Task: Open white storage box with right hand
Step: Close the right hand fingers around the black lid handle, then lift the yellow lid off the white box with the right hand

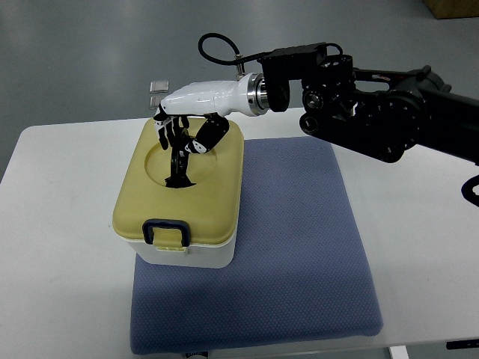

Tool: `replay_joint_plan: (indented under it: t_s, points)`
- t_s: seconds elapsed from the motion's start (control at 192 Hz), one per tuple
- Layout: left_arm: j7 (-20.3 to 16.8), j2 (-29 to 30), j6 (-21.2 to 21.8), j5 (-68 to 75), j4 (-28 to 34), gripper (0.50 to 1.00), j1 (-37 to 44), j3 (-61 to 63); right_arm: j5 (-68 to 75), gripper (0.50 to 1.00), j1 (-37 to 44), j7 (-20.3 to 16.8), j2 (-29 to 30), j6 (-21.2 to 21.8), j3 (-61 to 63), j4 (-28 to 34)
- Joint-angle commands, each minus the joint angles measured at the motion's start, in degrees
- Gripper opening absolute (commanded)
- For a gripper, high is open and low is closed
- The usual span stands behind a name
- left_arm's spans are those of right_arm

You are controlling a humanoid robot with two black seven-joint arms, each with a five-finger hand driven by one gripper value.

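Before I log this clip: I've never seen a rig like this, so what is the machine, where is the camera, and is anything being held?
The single picture comes from a camera on the robot's own side, looking steeply down at a white table. The black arm entering from the right ends in the right hand, white-shelled with black fingers. It hangs over a white storage box with a pale yellow lid and a dark latch on its near side. The box stands on a blue mat. The fingers point down into the lid's round recess; they grip the lid there. The lid looks closed. No left arm shows.
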Motion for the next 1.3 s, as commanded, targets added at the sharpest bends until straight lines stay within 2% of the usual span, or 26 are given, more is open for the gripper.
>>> replay_joint_plan:
  t_s: [0.0, 0.208, 0.443, 0.735, 0.813, 0.818, 1.105, 1.293]
  points:
    - [0.01, 0.00, 0.00, -0.01, 0.00, 1.000, 0.00, 0.00, 0.17, 0.500, 0.33, 0.00, 0.01, 0.05, 0.00, -0.01]
    - [0.01, 0.00, 0.00, -0.01, 0.00, 1.000, 0.00, 0.00, 1.40, 0.500, 2.87, 0.09, -0.60, 1.19, 0.44, 0.17]
    - [0.01, 0.00, 0.00, -0.01, 0.00, 1.000, 0.00, 0.00, 5.71, 0.500, 8.76, 0.09, -3.85, 5.68, 1.67, 1.22]
    - [0.01, 0.00, 0.00, -0.01, 0.00, 1.000, 0.00, 0.00, 8.43, 0.500, 12.45, -0.08, -15.19, 18.26, 5.28, 2.72]
    - [0.01, 0.00, 0.00, -0.01, 0.00, 1.000, 0.00, 0.00, 8.35, 0.500, 12.45, -0.08, -16.33, 18.26, 5.28, 2.72]
    - [0.01, 0.00, 0.00, -0.01, 0.00, 1.000, 0.00, 0.00, 8.17, 0.500, 12.45, 0.00, -18.94, 18.26, 5.28, 2.72]
    - [0.01, 0.00, 0.00, 0.08, -0.09, 1.000, 0.00, 0.00, 5.80, 0.500, 9.47, 1.06, -32.94, 18.26, 0.88, 2.89]
    - [0.01, 0.00, 0.00, 0.08, -0.09, 1.000, 0.00, 0.00, 3.95, 0.500, 6.74, 1.59, -38.30, 18.26, -2.72, 2.89]
